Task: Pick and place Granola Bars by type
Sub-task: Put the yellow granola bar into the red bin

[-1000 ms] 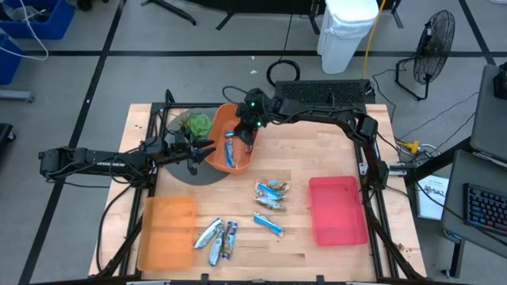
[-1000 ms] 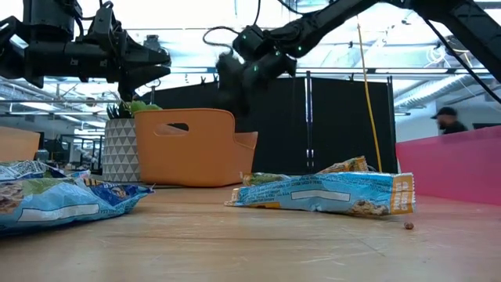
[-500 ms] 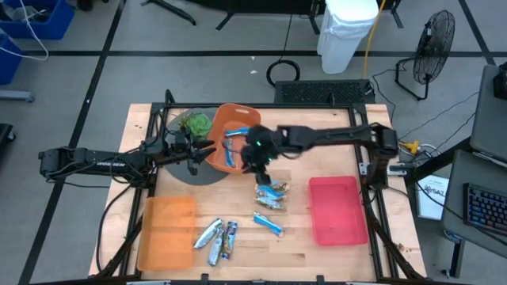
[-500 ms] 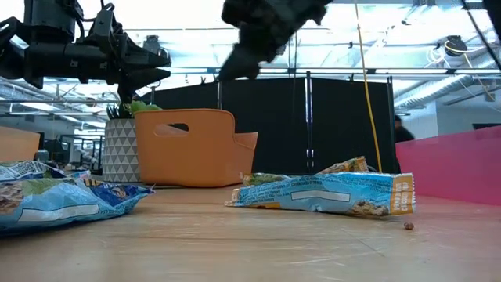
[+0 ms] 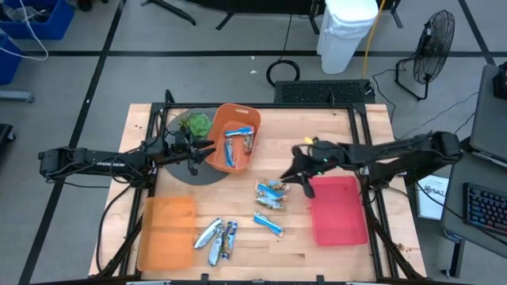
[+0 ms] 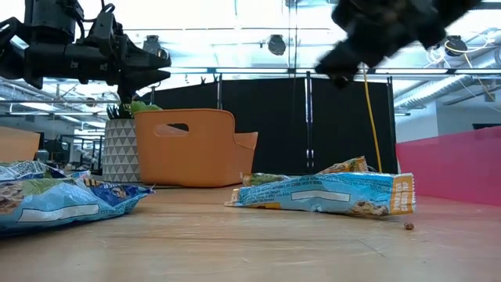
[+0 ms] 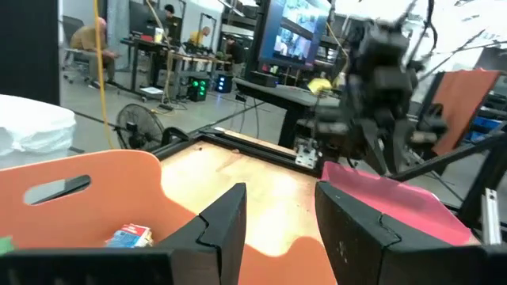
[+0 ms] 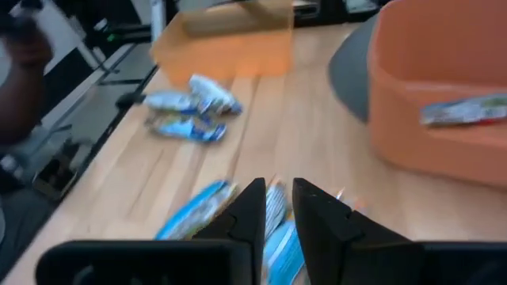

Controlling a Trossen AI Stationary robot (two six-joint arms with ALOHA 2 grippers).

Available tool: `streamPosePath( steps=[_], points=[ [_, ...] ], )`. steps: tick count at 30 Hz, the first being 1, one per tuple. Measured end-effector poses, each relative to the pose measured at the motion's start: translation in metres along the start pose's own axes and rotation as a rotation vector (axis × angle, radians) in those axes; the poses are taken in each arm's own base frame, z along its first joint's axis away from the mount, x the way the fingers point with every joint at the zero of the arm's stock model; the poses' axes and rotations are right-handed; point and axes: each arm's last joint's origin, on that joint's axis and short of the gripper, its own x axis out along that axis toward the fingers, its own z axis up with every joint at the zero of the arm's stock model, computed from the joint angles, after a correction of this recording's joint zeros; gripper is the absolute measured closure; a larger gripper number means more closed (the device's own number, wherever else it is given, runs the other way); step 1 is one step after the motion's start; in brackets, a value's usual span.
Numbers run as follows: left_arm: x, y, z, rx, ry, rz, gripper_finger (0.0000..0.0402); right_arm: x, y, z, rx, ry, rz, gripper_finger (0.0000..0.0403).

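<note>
Right now my right gripper [image 5: 303, 180] is hanging above the table just beside the far-left corner of the pink tray [image 5: 338, 214], its fingers [image 8: 252, 207] drawn close with only a thin gap and nothing between them. My left gripper [image 5: 207, 147] is waiting at the left wall of the orange bin [image 5: 221, 127], fingers [image 7: 226, 224] parted and empty, over the dark round mat [image 5: 190, 172].

Taking the orange bin as my landmark: three granola bars [image 5: 237, 141] are lying inside it, the blue one running lengthwise front to back. The potted plant [image 5: 192, 123] is standing just left of the bin, crowding that side. Toward the front of the table from the bin, a small cluster of blue bars [image 5: 271, 195] is lying crosswise, with one more blue bar [image 5: 268, 224] angled diagonally just past them. Further front and slightly left of the bin, a silver and two dark-blue bars [image 5: 218, 238] are leaning side by side, long axes tilted toward the bin, right beside the flat orange tray [image 5: 166, 232].

Bare wood is lying open between the bin and the pink tray.
</note>
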Motion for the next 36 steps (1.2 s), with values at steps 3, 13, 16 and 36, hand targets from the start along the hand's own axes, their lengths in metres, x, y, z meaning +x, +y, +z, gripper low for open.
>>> streamPosePath(
  steps=[3, 13, 16, 36],
  points=[
    [0.0, 0.001, 0.0, -0.001, -0.009, 0.034, 0.0247, -0.001, 0.006, -0.025, -0.033, -0.001, 0.03, 0.0324],
    [0.0, 0.003, 0.001, -0.002, -0.025, 0.094, 0.0247, 0.019, 0.001, -0.062, -0.026, 0.127, -0.135, 0.022],
    [0.0, 0.003, 0.001, 0.008, -0.026, 0.099, 0.0247, 0.03, -0.001, -0.062, -0.019, 0.17, -0.138, 0.02],
    [-0.006, 0.003, -0.015, 0.197, 0.19, 0.014, 0.0247, 0.068, -0.021, -0.033, 0.007, 0.516, -0.287, 0.0198]
  ],
)
